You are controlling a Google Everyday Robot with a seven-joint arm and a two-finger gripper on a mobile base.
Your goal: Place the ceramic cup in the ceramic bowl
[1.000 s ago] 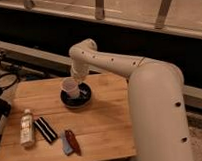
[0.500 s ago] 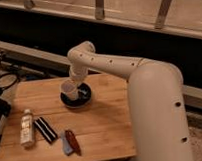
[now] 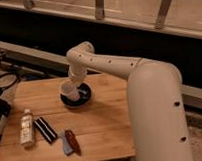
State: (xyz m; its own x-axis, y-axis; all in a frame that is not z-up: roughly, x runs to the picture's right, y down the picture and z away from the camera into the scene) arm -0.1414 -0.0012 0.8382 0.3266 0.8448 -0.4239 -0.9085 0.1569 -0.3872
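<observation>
A dark ceramic bowl (image 3: 81,97) sits on the wooden table (image 3: 106,125), left of its middle. A pale ceramic cup (image 3: 68,90) is at the bowl's left rim, tilted, partly over the bowl. My gripper (image 3: 72,85) hangs from the white arm right at the cup, above the bowl. The arm's wrist hides most of the gripper.
A white bottle (image 3: 26,127), a black-and-white striped packet (image 3: 45,129) and a red and blue packet (image 3: 69,141) lie at the table's front left. Dark equipment (image 3: 4,83) stands off the left edge. A dark wall with a railing runs behind.
The arm's wrist has hardly moved over the bowl, and the cup is still at the bowl's left rim, but my gripper has opened.
</observation>
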